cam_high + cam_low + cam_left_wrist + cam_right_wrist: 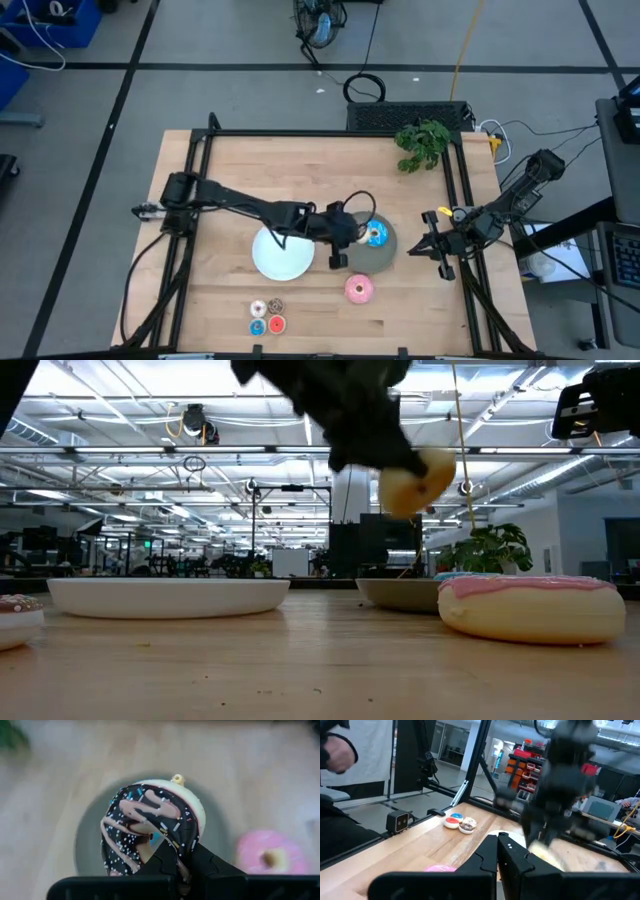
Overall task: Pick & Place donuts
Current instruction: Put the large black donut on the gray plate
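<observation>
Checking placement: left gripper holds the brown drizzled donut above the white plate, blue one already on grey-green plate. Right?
Not quite. The left gripper holds the brown drizzled donut above the grey-green plate, not the white plate; the left wrist view shows it. The rest stands.

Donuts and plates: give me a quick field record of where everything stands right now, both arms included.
left gripper: shut on the brown drizzled donut, held in the air above the grey-green plate
right gripper: shut, holding nothing, waiting at the table's right edge
blue sprinkled donut: lying on the grey-green plate
pink donut: on the table, beside the grey-green plate, nearer the front edge
white plate: no donut seen on it
four tiny donuts: clustered on the table near the front edge
</observation>
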Tool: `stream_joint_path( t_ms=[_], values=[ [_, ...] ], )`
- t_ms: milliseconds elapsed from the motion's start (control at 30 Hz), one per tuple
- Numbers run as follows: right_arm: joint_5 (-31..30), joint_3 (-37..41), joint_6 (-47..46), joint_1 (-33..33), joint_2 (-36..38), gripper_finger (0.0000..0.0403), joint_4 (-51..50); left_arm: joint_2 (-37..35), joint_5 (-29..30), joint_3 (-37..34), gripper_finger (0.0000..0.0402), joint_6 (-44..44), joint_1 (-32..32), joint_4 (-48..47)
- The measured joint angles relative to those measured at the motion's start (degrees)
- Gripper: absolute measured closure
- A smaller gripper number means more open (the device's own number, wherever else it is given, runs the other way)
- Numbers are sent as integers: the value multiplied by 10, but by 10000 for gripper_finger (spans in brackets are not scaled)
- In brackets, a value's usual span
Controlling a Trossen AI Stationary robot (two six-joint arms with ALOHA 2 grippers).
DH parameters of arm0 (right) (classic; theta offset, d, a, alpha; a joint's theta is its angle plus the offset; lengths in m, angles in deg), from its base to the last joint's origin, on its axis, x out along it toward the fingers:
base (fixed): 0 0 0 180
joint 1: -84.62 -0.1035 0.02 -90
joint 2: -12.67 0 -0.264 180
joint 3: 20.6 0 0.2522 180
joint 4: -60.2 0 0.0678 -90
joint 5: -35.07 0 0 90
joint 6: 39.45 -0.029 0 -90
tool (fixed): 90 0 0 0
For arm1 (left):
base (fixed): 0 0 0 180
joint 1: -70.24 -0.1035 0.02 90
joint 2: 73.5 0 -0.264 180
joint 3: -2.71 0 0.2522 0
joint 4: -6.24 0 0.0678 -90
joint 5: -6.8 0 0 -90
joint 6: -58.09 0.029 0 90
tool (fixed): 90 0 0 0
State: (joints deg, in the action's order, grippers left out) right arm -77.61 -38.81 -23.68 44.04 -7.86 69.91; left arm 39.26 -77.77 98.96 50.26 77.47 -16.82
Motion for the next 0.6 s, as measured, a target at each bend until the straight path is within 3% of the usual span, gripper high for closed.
stream_joint_path(
  t_ms=[233,600],
  values=[
    [-15,0,3,0,0,403,-1,88,3,45,388,-25,-12,-51],
    [-31,0,4,0,-2,403,-4,179,12,183,379,81,15,-204]
  ],
)
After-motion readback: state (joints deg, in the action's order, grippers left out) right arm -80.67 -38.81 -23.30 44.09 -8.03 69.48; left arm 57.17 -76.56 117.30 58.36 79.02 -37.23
